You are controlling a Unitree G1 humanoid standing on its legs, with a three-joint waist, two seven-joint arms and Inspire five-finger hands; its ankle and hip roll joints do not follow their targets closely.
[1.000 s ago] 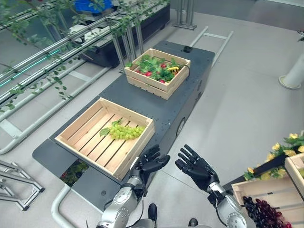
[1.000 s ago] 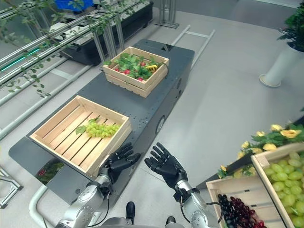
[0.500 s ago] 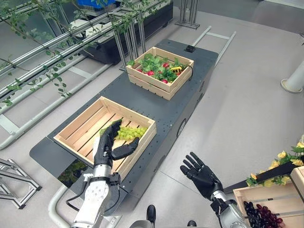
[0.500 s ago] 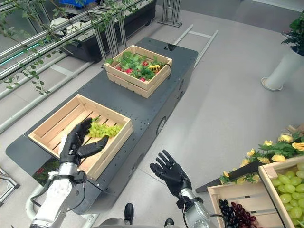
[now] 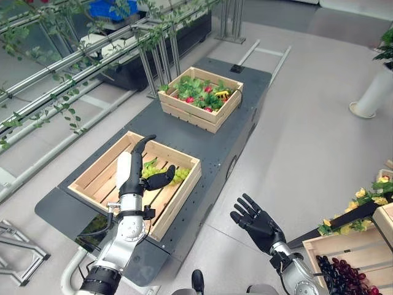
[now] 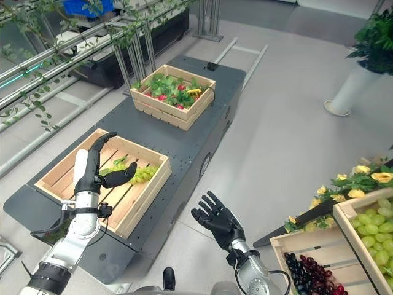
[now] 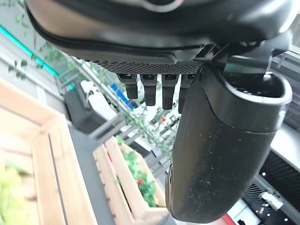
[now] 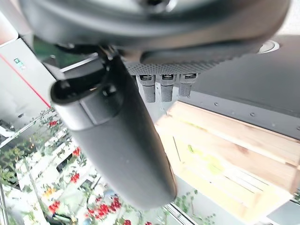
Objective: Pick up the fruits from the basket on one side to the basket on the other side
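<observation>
Two wooden crates [image 5: 98, 178], one green grape bunch [image 5: 178, 176], left hand [image 5: 136, 175] open above, right hand [image 5: 258, 222] spread.

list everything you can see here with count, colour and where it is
near crate: 1, pale wood, near end of the platform
green grapes: 1 bunch, green, inside the near crate
far crate: 1, pale wood, far end of the platform, filled with green leaves and red fruit
platform: 1, dark grey, on the floor
dark grapes: 1 pile, dark red, in a crate at lower right
light grapes: 1 pile, green, in a crate at the right edge
yellow flowers: several, yellow, above the right crates
left hand: 1, dark, open above the near crate
right hand: 1, dark, open over the floor
</observation>
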